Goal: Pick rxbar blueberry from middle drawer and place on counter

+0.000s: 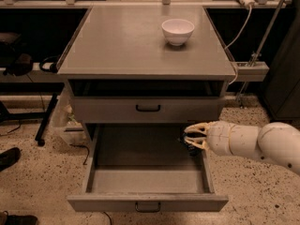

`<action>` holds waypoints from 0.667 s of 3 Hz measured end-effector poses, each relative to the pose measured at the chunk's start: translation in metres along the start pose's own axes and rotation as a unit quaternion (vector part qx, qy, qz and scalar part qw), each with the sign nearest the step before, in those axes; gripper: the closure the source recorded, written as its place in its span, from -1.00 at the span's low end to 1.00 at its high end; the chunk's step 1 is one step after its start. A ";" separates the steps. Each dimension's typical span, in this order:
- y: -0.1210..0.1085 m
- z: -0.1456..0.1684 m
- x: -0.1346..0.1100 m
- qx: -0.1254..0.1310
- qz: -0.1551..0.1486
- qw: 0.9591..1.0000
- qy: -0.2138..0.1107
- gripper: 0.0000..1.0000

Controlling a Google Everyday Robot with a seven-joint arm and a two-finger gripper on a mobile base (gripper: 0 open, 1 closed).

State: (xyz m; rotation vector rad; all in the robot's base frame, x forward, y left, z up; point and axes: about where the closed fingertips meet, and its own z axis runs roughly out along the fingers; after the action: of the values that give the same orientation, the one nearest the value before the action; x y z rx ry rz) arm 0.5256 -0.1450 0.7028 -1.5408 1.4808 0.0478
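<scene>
The middle drawer [140, 153] is pulled out wide, and its grey floor is bare. My gripper [193, 136] hangs over the drawer's right side, near the far right corner, just below the closed upper drawer front. Its pale fingers [197, 126] are shut on a small dark thing, the rxbar blueberry [189, 140], held above the drawer floor. Only a dark sliver of the bar shows between and under the fingers. The counter [131, 46] is the grey cabinet top above.
A white bowl [177, 31] stands at the counter's back right. The closed upper drawer front [147, 109] with a black handle sits just above my gripper. A shoe [9, 157] and a stand leg are on the speckled floor at left. A cable hangs at right.
</scene>
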 end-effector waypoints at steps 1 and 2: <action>0.000 0.000 0.000 0.000 0.000 1.000 0.000 1.00; -0.015 -0.009 -0.022 0.010 0.005 0.999 -0.044 1.00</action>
State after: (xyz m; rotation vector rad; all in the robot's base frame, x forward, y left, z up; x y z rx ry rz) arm 0.5265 -0.1371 0.7301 -1.4971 1.4155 0.1060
